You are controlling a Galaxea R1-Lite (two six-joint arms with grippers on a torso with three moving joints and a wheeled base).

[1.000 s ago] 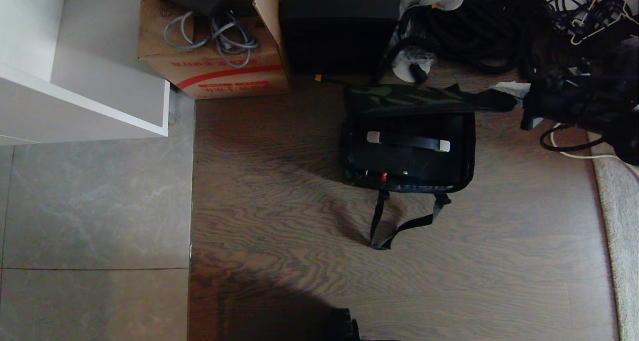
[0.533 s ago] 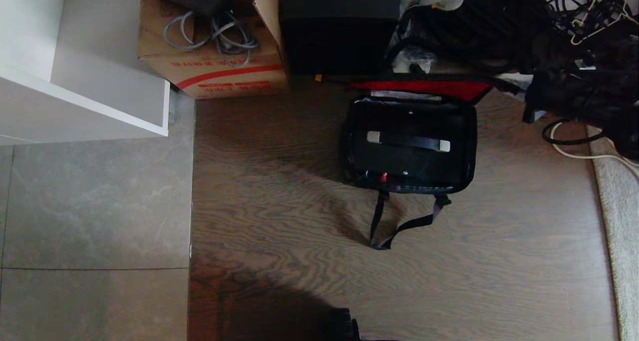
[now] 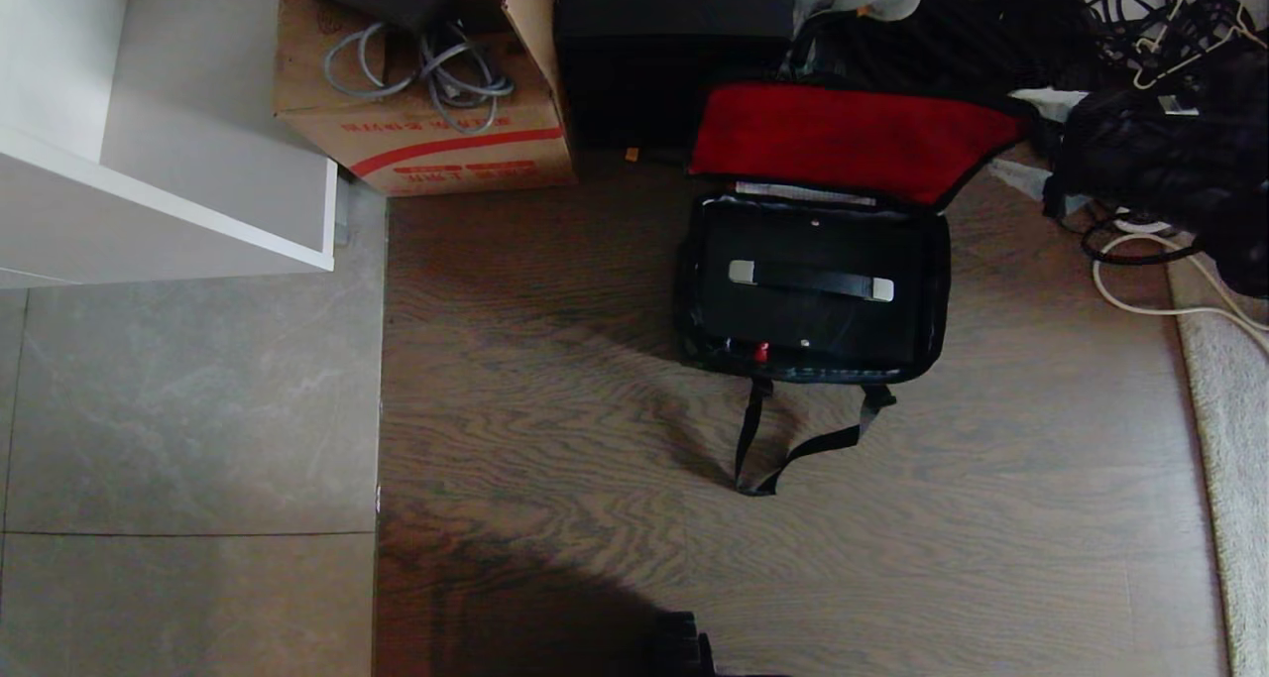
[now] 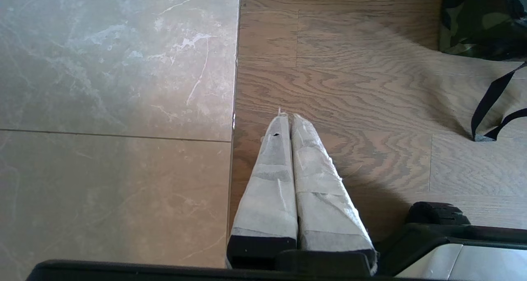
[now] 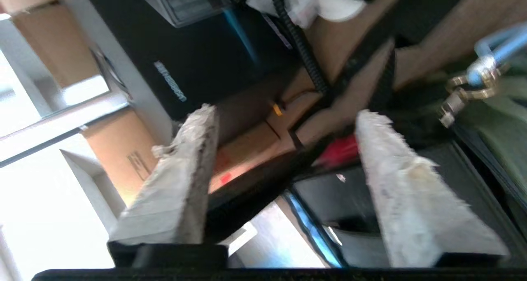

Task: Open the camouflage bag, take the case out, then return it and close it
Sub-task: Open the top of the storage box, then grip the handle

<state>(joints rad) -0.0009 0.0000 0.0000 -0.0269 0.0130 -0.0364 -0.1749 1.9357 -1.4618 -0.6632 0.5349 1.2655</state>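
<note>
Now the right gripper has its padded fingers spread with nothing between them, beside the camouflage bag, whose red-lined flap lies thrown back, probably so the case inside is reachable. The left gripper, fingers pressed together, hangs idle above the floor.

one camouflage bag lies open on the wood floor, with one black case inside it. one cardboard box stands behind, beside one tall black box. one white cabinet shows at the left. two grippers appear: the left gripper and the right gripper.
</note>
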